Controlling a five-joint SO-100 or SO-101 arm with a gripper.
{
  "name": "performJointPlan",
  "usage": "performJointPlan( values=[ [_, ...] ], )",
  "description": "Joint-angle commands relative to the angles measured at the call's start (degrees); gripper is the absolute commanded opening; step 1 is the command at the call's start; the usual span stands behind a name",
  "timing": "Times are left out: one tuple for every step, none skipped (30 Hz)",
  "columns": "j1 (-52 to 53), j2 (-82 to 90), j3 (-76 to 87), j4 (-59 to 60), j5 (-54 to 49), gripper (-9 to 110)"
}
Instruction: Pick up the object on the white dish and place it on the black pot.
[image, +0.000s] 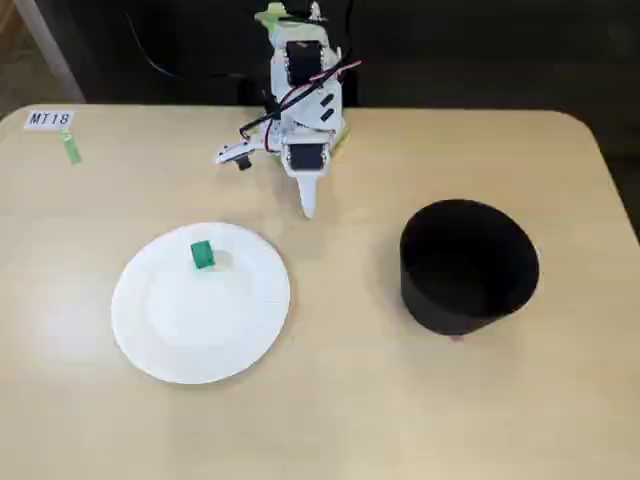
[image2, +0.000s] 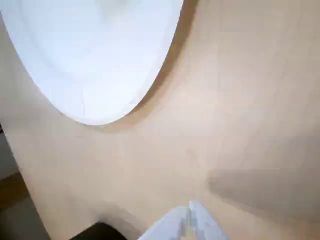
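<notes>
A small green block (image: 202, 255) lies on the white dish (image: 200, 320) at its far edge, left of centre on the table. The black pot (image: 468, 265) stands upright to the right. My gripper (image: 308, 205) is shut and empty, pointing down at the table behind and between dish and pot. In the wrist view the shut fingertips (image2: 189, 216) enter from the bottom edge, and part of the white dish (image2: 95, 55) fills the upper left; the block is out of that view.
A white label reading MT18 (image: 49, 119) and a green tape strip (image: 71, 149) sit at the table's far left corner. The arm's base (image: 300, 70) stands at the back edge. Light wooden tabletop (image: 340, 400) lies around.
</notes>
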Motion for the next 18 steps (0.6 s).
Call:
performJointPlan(
  values=[
    [-3.3,6.3,-2.4,-3.7,-4.1,0],
    [-3.3,6.3,-2.4,-3.7,-4.0,0],
    [-3.3,6.3,-2.4,-3.7,-4.0,0],
    [-3.2,6.3,-2.4,-3.7,-4.0,0],
    [-3.2,6.3,-2.4,-3.7,-4.0,0],
    [-3.2,6.3,-2.4,-3.7,-4.0,0],
    [-3.2,6.3,-2.4,-3.7,-4.0,0],
    [-3.2,6.3,-2.4,-3.7,-4.0,0],
    [-3.1,6.3,-2.4,-3.7,-3.9,0],
    [-3.1,6.3,-2.4,-3.7,-3.9,0],
    [-3.1,6.3,-2.4,-3.7,-3.9,0],
    [-3.2,6.3,-2.4,-3.7,-4.1,0],
    [-3.8,6.3,-2.4,-4.0,-4.7,0],
    [-4.6,6.3,-2.5,-4.0,-5.2,0],
    [-5.5,6.3,-2.7,-4.2,-5.3,0],
    [-6.5,6.1,-3.3,-4.4,-5.3,0],
    [-7.4,5.0,-4.9,-4.2,-5.3,0],
    [-7.7,2.5,-7.5,-3.8,-5.4,0]
  ],
)
